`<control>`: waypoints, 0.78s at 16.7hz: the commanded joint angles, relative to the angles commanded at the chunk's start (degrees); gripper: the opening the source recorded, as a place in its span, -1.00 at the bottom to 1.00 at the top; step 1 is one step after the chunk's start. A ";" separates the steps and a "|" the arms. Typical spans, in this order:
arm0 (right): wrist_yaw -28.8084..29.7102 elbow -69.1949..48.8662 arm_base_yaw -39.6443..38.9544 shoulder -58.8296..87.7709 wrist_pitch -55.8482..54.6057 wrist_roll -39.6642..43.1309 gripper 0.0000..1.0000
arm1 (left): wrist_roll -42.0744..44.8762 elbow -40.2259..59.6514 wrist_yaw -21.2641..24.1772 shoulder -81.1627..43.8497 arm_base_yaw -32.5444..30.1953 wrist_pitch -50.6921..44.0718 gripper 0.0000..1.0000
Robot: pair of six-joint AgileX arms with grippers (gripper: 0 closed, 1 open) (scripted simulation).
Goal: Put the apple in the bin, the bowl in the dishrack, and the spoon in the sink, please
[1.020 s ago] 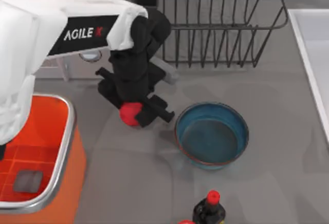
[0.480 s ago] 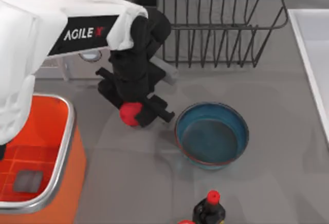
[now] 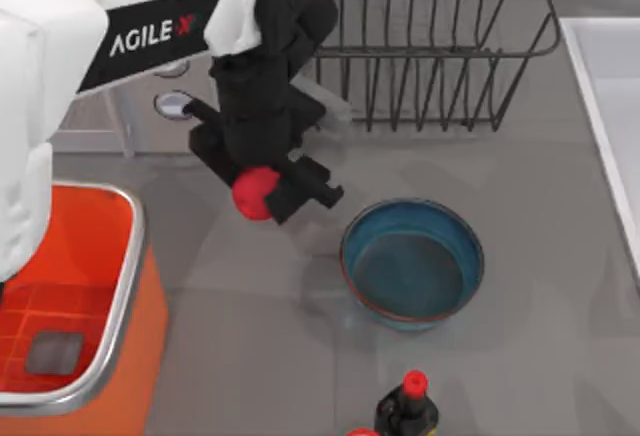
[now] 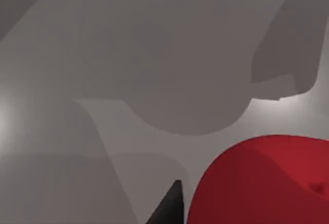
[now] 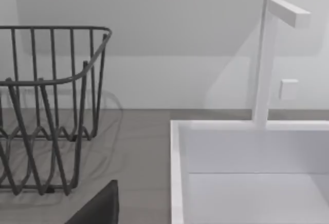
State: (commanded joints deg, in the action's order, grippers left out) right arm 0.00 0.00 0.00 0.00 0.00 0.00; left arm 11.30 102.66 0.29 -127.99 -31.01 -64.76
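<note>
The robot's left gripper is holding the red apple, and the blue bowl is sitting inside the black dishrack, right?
Not quite. The left gripper does hold the apple, but the bowl is not in the dishrack. The top view shows it on the grey table, in front of the rack.

The bin (image 3: 140, 341) has a shiny metal rim. The dishrack (image 3: 430, 46) is thin black wire. The worktop (image 3: 560, 286) looks smooth, matt grey.

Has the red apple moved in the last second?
Yes. The apple, held in the left gripper, has shifted a little toward the dishrack and away from the bowl, which stayed put.
</note>
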 joint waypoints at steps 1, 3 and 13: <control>0.00 0.00 0.00 0.00 0.00 0.00 1.00 | -0.06 1.99 -0.01 0.60 0.03 -3.15 -1.00; 0.00 0.00 0.00 0.00 0.00 0.00 1.00 | -0.17 5.67 -0.02 1.83 0.08 -7.78 -1.00; 0.00 0.00 0.00 0.00 0.00 0.00 1.00 | -3.94 3.82 -1.71 6.72 0.61 -10.63 -1.00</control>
State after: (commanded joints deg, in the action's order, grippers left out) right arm 0.00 0.00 0.00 0.00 0.00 0.00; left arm 7.36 106.48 -1.42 -121.27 -30.40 -75.39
